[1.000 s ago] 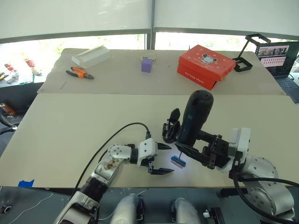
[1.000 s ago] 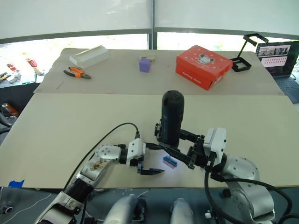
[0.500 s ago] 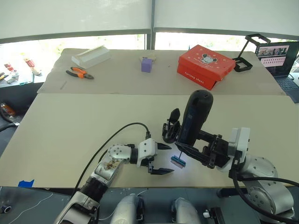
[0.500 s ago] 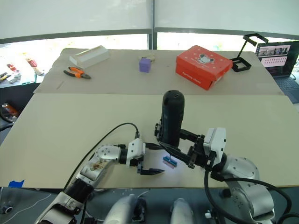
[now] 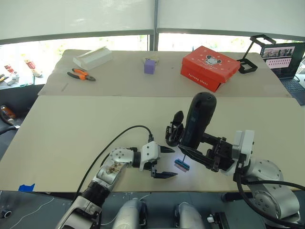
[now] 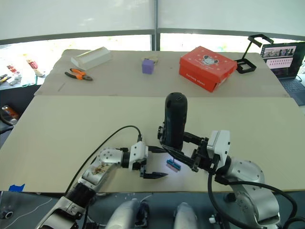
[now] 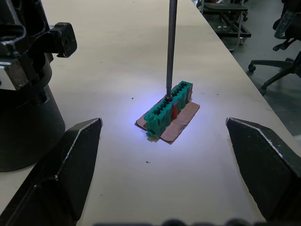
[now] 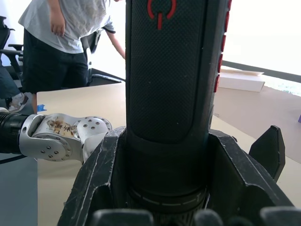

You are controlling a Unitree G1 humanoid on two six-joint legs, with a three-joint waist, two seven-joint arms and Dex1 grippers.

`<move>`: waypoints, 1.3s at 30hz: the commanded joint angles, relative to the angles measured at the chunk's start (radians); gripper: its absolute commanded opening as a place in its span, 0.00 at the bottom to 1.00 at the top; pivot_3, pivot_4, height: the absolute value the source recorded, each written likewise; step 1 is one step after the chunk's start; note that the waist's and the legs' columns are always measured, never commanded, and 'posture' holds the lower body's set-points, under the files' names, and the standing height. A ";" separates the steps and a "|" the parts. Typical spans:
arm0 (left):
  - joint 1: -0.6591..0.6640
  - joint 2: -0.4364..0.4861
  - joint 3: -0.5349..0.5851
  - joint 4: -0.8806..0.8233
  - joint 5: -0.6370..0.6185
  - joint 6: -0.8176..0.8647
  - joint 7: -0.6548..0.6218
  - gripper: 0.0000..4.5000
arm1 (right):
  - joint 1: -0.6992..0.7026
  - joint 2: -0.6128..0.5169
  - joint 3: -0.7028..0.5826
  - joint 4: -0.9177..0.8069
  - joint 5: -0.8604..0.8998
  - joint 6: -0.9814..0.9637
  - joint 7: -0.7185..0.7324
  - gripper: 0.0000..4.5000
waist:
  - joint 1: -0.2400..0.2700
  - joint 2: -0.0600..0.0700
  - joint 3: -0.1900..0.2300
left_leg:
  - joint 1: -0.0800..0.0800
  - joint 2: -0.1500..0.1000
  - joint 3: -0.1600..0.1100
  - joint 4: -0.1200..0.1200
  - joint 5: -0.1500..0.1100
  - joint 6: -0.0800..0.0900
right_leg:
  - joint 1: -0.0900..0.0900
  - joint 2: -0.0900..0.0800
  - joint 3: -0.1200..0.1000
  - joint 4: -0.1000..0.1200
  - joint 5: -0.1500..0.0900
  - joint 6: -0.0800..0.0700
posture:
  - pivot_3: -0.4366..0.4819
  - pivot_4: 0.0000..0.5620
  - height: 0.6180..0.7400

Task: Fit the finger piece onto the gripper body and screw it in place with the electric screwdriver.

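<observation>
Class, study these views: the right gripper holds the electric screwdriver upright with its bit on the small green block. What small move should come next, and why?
Probably lift the long black pen-shaped electric screwdriver straight up. Its thin metal bit rests in the small green-and-brown block, seemingly a screw holder, while the right gripper clamps the tool. The chunky black gripper body stands just beyond, and the left gripper is open beside the block.

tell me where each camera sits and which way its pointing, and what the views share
Left eye view: on the head, looking forward and down over the table; both arms show, right gripper holding the electric screwdriver upright.
Right eye view: beside it, same scene, slightly offset.
Left wrist view: looks along the open left gripper at the green-and-brown block, the bit touching it, the gripper body beside.
Right wrist view: looks along the fingers clamped on the screwdriver; a person stands beyond.
Shared: the screwdriver appears in all four.
</observation>
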 commanded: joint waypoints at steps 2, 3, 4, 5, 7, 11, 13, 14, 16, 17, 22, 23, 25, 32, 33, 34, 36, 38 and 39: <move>0.016 -0.002 -0.019 0.025 0.012 0.011 0.001 0.99 | 0.009 0.001 -0.003 -0.018 -0.001 -0.034 -0.001 0.43 | 0.000 0.000 0.000 | 0.001 0.000 0.000 0.000 0.000 0.000 | 0.000 0.000 0.000 0.000 0.000 0.000 | 0.48 0.27 1.00; 0.015 -0.002 -0.018 0.025 0.012 0.010 0.001 0.99 | 0.010 0.001 -0.001 -0.017 -0.002 -0.035 -0.002 0.43 | 0.000 0.000 0.000 | 0.001 0.000 0.000 0.000 0.000 0.000 | 0.000 0.000 0.000 0.000 0.000 0.000 | 0.48 0.27 1.00; 0.015 -0.002 -0.018 0.026 0.012 0.010 0.001 0.99 | 0.010 0.001 0.000 -0.017 -0.002 -0.037 -0.003 0.43 | 0.000 0.000 0.000 | 0.001 0.000 0.000 0.000 0.000 0.000 | 0.000 0.000 0.000 0.000 0.000 0.000 | 0.48 0.27 1.00; 0.016 -0.002 -0.017 0.026 0.012 0.009 0.001 0.99 | 0.011 0.001 0.000 -0.017 -0.002 -0.039 -0.004 0.43 | 0.000 0.000 0.000 | 0.001 0.000 0.000 0.000 0.000 0.000 | 0.000 0.000 0.000 0.000 0.000 0.000 | 0.48 0.27 1.00; 0.016 -0.003 -0.015 0.027 0.010 0.004 0.000 0.99 | 0.011 0.000 -0.002 -0.019 0.003 -0.042 -0.006 0.43 | 0.000 0.000 0.000 | 0.001 0.000 0.000 0.000 0.000 0.000 | 0.000 0.000 0.000 0.000 0.000 0.000 | 0.48 0.27 1.00; 0.014 -0.008 -0.003 0.031 0.000 -0.014 -0.002 0.99 | 0.008 -0.006 -0.025 -0.032 0.027 -0.041 -0.010 0.43 | 0.000 0.000 0.000 | 0.001 0.000 0.000 0.000 0.000 0.000 | 0.000 0.000 0.000 0.000 0.000 0.000 | 0.48 0.27 1.00; 0.014 -0.010 0.010 0.030 -0.016 -0.035 -0.010 0.99 | 0.003 -0.013 -0.046 -0.045 0.050 -0.034 -0.013 0.43 | 0.000 0.000 0.000 | 0.001 0.000 0.000 0.000 0.000 0.000 | 0.000 0.000 0.000 0.000 0.000 0.000 | 0.48 0.27 1.00; 0.014 -0.010 0.014 0.030 -0.020 -0.044 -0.013 0.99 | 0.003 -0.016 -0.050 -0.049 0.057 -0.032 -0.014 0.43 | 0.000 0.000 0.000 | 0.001 0.000 0.000 0.000 0.000 0.000 | 0.000 0.000 0.000 0.000 0.000 0.000 | 0.48 0.27 1.00; 0.012 -0.009 0.028 0.026 -0.032 -0.052 -0.013 0.99 | -0.003 -0.022 -0.063 -0.061 0.074 -0.027 -0.023 0.43 | 0.000 0.000 0.000 | 0.001 0.000 0.000 0.000 0.000 0.000 | 0.000 0.000 0.000 0.000 0.000 0.000 | 0.48 0.27 1.00; 0.011 -0.009 0.034 0.024 -0.038 -0.052 -0.014 0.99 | -0.005 -0.025 -0.069 -0.066 0.083 -0.023 -0.027 0.43 | -0.001 0.000 0.000 | 0.000 0.000 0.000 0.000 0.000 0.000 | 0.000 0.000 0.000 0.000 0.000 0.000 | 0.48 0.27 1.00; 0.012 0.021 0.065 -0.017 -0.082 -0.039 -0.046 0.99 | -0.028 -0.047 -0.122 -0.104 0.165 0.026 -0.080 0.43 | -0.003 0.000 0.000 | -0.001 0.000 0.000 0.000 0.000 0.000 | 0.000 0.000 0.000 0.001 0.000 0.000 | 0.48 0.27 1.00; 0.012 0.028 0.071 -0.025 -0.091 -0.035 -0.051 0.99 | -0.034 -0.053 -0.133 -0.110 0.181 0.035 -0.091 0.43 | -0.004 0.000 0.000 | -0.001 0.000 0.000 0.000 0.000 0.000 | 0.000 0.000 0.000 0.001 0.000 0.000 | 0.48 0.27 1.00; 0.012 0.042 0.084 -0.043 -0.108 -0.024 -0.061 0.99 | -0.041 -0.071 -0.153 -0.120 0.206 0.051 -0.101 0.43 | -0.006 0.000 0.000 | -0.001 0.000 0.000 0.000 0.000 0.000 | 0.000 0.000 0.000 0.001 0.000 0.000 | 0.48 0.27 1.00; 0.003 0.046 0.153 -0.104 -0.239 0.055 -0.086 0.99 | -0.067 -0.142 -0.226 -0.143 0.280 0.086 -0.120 0.43 | -0.003 0.000 0.000 | -0.002 0.000 0.000 0.000 0.000 0.000 | 0.000 0.000 0.000 0.000 0.000 0.000 | 0.48 0.27 1.00; 0.003 0.045 0.172 -0.122 -0.275 0.074 -0.091 0.99 | -0.075 -0.155 -0.240 -0.145 0.293 0.093 -0.124 0.43 | -0.004 0.000 0.000 | -0.002 0.000 0.000 0.000 0.000 0.000 | 0.000 0.000 0.000 0.000 0.000 0.000 | 0.48 0.27 1.00; 0.005 0.047 0.192 -0.144 -0.319 0.099 -0.103 0.99 | -0.086 -0.170 -0.254 -0.146 0.306 0.100 -0.130 0.43 | -0.005 0.000 0.000 | -0.002 0.000 0.000 0.000 0.000 0.000 | 0.000 0.000 0.000 0.001 0.000 0.000 | 0.48 0.27 1.00; 0.007 0.057 0.223 -0.170 -0.364 0.121 -0.118 0.99 | -0.113 -0.197 -0.281 -0.144 0.336 0.117 -0.146 0.43 | -0.007 0.000 0.000 | -0.002 0.000 0.000 0.000 0.000 0.000 | 0.000 0.000 0.000 0.001 0.000 0.000 | 0.48 0.27 1.00; 0.007 0.066 0.247 -0.187 -0.387 0.138 -0.120 0.99 | -0.134 -0.221 -0.304 -0.141 0.363 0.133 -0.159 0.43 | -0.009 0.000 0.000 | -0.002 0.000 0.000 0.000 0.000 0.000 | 0.000 0.000 0.000 0.001 0.000 0.000 | 0.48 0.27 1.00; 0.007 0.070 0.254 -0.193 -0.393 0.146 -0.119 0.99 | -0.142 -0.230 -0.310 -0.140 0.373 0.138 -0.164 0.43 | -0.009 0.000 0.000 | -0.002 0.000 0.000 0.000 0.000 0.000 | 0.000 0.000 0.000 0.001 0.000 0.000 | 0.48 0.27 1.00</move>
